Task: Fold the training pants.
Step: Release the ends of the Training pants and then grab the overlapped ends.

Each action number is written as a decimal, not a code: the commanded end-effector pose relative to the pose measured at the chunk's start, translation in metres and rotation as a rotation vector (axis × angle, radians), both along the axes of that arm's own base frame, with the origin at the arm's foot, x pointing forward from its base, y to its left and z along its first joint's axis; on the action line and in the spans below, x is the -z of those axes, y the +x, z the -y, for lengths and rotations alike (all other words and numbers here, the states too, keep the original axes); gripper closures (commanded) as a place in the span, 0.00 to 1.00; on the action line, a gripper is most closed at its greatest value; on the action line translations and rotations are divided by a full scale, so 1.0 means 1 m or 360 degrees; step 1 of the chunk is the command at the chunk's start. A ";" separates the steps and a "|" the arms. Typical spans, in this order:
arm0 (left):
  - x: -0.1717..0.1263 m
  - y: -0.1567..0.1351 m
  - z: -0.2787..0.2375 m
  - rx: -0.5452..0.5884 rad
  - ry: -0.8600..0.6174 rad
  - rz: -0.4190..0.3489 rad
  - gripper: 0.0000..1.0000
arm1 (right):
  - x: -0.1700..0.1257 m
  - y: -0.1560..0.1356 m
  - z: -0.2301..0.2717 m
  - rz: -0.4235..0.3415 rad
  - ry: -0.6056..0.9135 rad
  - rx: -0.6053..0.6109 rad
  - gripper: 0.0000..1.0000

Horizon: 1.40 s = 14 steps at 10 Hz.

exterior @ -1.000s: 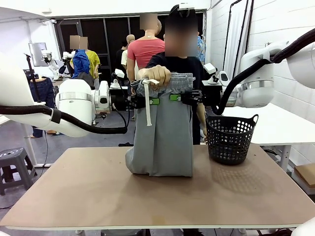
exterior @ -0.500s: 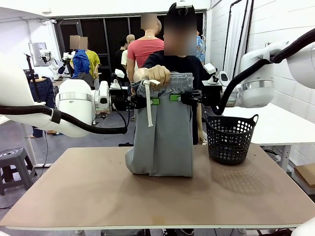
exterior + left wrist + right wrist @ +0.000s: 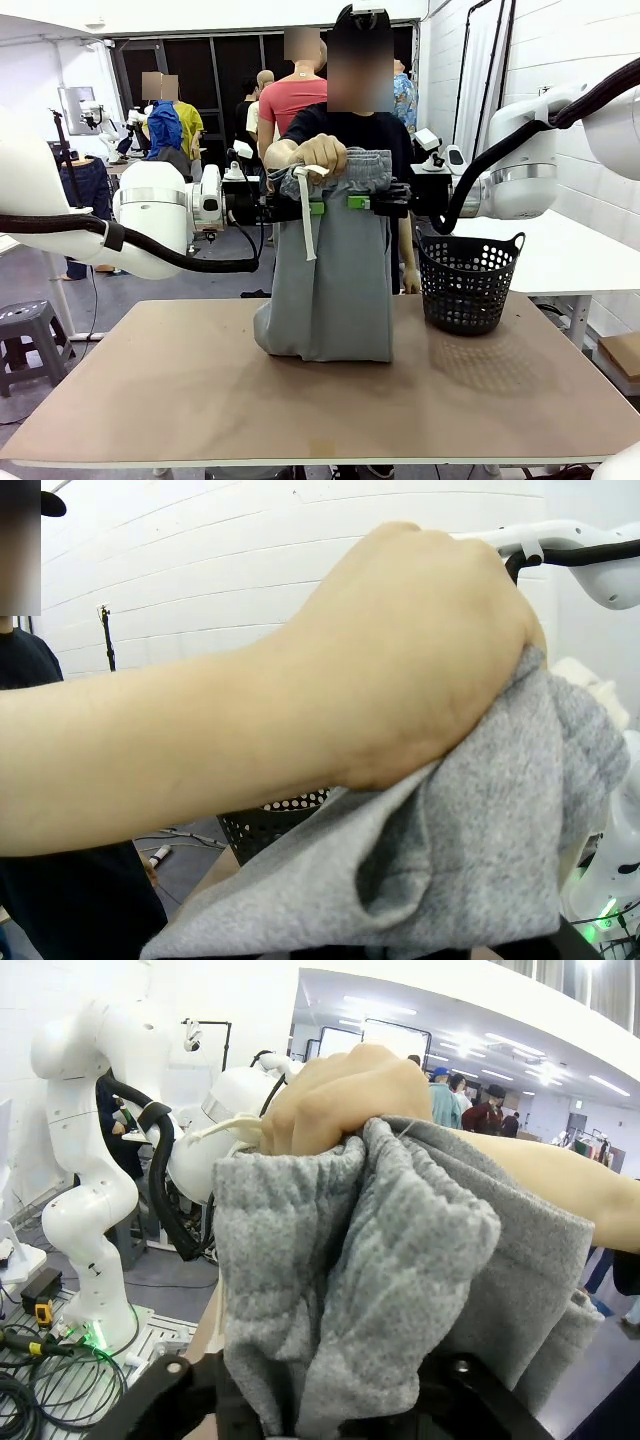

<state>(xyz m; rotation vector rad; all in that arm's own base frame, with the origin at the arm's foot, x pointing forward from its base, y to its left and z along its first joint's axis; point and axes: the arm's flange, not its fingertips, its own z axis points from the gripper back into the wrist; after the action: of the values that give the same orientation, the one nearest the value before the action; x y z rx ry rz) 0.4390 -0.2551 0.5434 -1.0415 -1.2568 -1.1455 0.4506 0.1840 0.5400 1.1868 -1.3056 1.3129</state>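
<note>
While hand (image 3: 322, 153) holds pants (image 3: 335, 270), hem (image 3: 325, 352) touches table (image 3: 300, 410)

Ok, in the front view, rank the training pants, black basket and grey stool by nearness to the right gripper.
1. The training pants, right at the right gripper, in the middle.
2. The black basket, on the table, lower right.
3. The grey stool, on the floor, far left.

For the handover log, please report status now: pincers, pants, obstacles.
Left pincer and right pincer at waistband sides, grip unclear. Training pants hang, lower end bunched on table; person's hand holds waistband. Basket stands apart, right side.
</note>
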 end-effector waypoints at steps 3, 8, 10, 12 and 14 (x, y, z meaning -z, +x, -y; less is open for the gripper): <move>-0.004 -0.003 -0.003 -0.0011 -0.0055 0.0005 0.00 | -0.002 0.000 -0.001 -0.0038 -0.0030 -0.0003 0.00; -0.002 -0.006 -0.003 -0.0009 -0.0048 0.0001 0.00 | 0.000 0.000 -0.005 -0.0069 -0.0074 0.0027 0.00; 0.000 -0.011 -0.006 -0.0040 -0.0016 0.0009 0.00 | 0.004 -0.001 -0.002 -0.0084 -0.0142 0.0053 0.00; 0.005 -0.016 -0.011 -0.0061 0.0010 0.0020 0.00 | 0.011 -0.005 0.003 -0.0128 -0.0169 0.0070 0.00; 0.014 -0.019 -0.014 -0.0054 0.0032 -0.0002 0.00 | 0.015 -0.007 0.008 -0.0137 -0.0159 0.0086 0.00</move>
<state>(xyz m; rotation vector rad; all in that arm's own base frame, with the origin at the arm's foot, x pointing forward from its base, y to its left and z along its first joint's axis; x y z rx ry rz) 0.4242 -0.2446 0.5335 -1.0187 -1.2421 -1.1366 0.4499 0.1787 0.5248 1.1282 -1.2049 1.2863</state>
